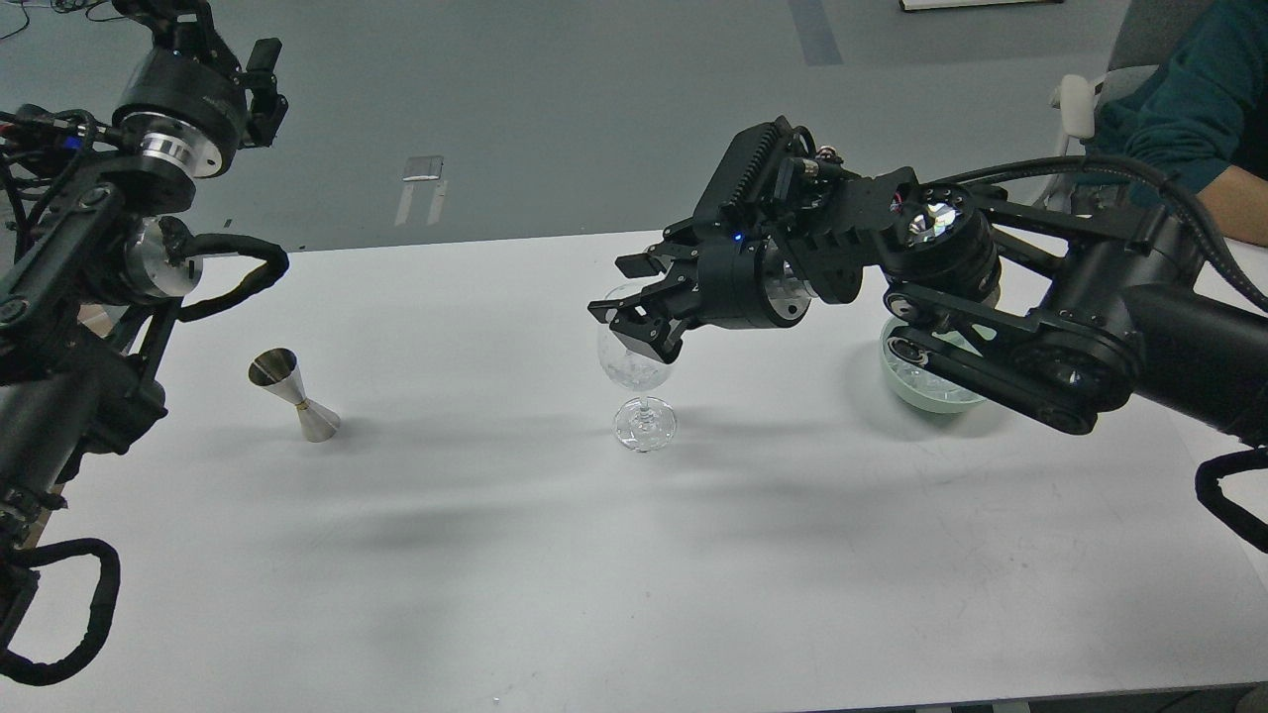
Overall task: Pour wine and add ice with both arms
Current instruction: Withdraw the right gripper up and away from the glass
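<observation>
Two black arms reach over the white tabletop (495, 594). Right gripper (624, 307), fingers spread and holding nothing, hovers at the rim of the wine glass (636, 371) mid-table; ice (634, 374) lies in its bowl. Left gripper (265, 84), state indiscernible, is raised beyond the far-left corner. A steel jigger (294, 394) stands near the left edge.

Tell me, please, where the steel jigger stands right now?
In the head view, the jigger stands upright on the white table, left of the wine glass, near the left arm.
</observation>
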Controlling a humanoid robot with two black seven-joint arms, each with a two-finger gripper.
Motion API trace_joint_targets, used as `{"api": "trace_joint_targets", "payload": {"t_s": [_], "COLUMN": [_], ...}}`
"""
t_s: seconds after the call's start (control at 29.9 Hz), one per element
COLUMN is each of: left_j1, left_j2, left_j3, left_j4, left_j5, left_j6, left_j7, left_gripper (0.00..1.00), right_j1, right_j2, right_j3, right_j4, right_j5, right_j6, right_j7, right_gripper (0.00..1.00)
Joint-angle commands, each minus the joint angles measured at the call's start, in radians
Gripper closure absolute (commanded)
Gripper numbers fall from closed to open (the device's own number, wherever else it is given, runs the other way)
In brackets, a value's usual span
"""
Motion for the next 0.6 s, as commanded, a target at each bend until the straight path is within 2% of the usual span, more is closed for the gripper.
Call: {"api": "trace_joint_targets", "payload": {"t_s": [0.0,0.1,0.17,0.2,0.23,0.27,0.3,0.33,0.57], "left_j1": [0.0,0.0,-0.002,-0.002,-0.003,-0.003,-0.003,-0.003,0.0], "left_j2": [0.0,-0.002,-0.002,-0.002,-0.002,-0.002,-0.002,-0.002,-0.002], "left_j3": [0.0,0.0,0.0,0.0,0.0,0.0,0.0,0.002,0.002], "left_j4": [0.0,0.0,0.0,0.0,0.002,0.002,0.002,0.002,0.009], "left_j5": [0.0,0.0,-0.002,-0.002,-0.002,-0.002,-0.002,-0.002,-0.002], "left_j6": [0.0,0.0,0.0,0.0,0.0,0.0,0.0,0.002,0.0], "left_j7": [0.001,0.001,0.001,0.001,0.001,0.001,0.001,0.001,-0.001], "left_gripper": [0.02,0.02,0.02,0.02,0.02,0.02,0.02,0.02,0.02], "right_j1": [0.002,0.009,0.038,0.055,0.066,0.066,0.065,0.059,0.069], "right_j2": [0.001,0.001,0.0,0.0,0.0,0.0,0.0,0.0,-0.002], "right_j3": [0.021,0.058,0.092,0.117,0.157,0.158,0.214,0.275,0.446], "right_j4": [0.001,0.001,-0.002,-0.008,-0.019,-0.019,-0.029,-0.052,-0.249], "right_j5": [0.0,0.0,0.001,0.004,0.006,0.006,0.009,0.03,0.178], "right_j6": [0.0,0.008,0.009,0.009,0.008,0.008,0.005,0.003,-0.02], "right_j7": [-0.001,-0.001,-0.001,-0.001,-0.001,-0.001,0.006,0.008,0.009], "right_gripper": [0.48,0.47,0.44,0.38,0.27,0.26,0.06,0.01,0.0]}}
